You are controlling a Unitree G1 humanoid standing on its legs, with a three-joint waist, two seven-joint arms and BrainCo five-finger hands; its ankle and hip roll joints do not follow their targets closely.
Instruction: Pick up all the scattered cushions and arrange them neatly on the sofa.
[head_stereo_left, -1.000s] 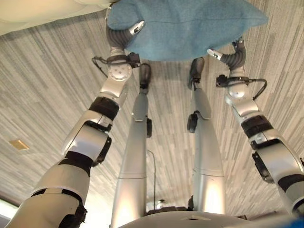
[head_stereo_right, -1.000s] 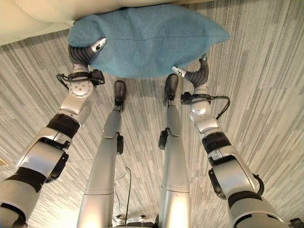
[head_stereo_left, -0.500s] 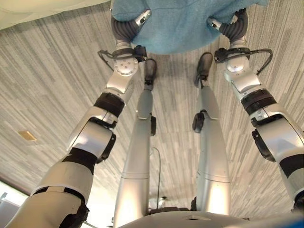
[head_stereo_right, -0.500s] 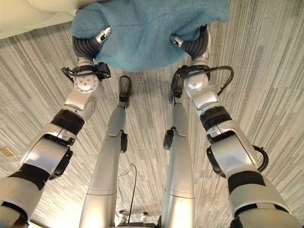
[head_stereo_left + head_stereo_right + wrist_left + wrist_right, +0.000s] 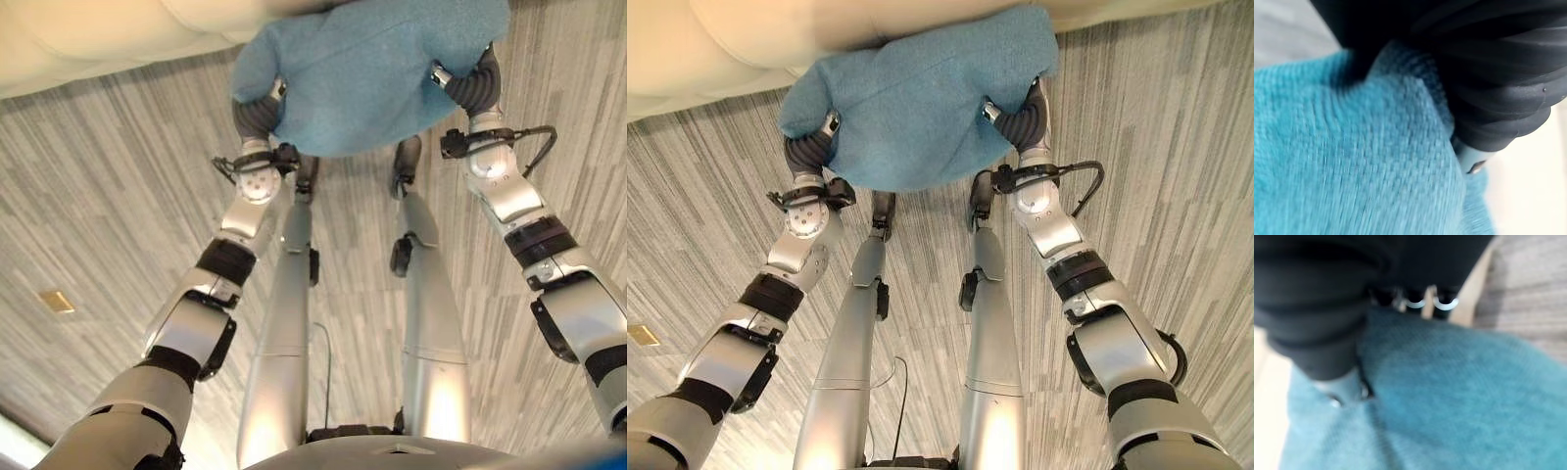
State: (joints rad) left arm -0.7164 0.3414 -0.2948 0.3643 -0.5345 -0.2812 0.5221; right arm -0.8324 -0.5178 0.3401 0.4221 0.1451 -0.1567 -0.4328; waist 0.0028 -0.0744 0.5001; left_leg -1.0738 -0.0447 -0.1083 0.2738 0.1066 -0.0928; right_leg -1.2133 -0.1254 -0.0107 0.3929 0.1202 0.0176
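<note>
A teal cushion hangs in the air between my two hands, its far edge reaching over the front of the cream sofa. My left hand grips the cushion's left side, thumb on top and fingers underneath. On the right side my right hand holds on the same way. In the right wrist view the fingertips curl over the cushion's edge and the thumb presses into the cloth. The left wrist view shows the thumb pressed against the cushion.
Grey striped carpet spreads around and below the cushion. The sofa's front edge runs across the far side. A small tan plate lies flat in the floor at the left.
Both hands have closed on the cushion and lifted it a little. More of the sofa has come into the picture as the camera shifted.
</note>
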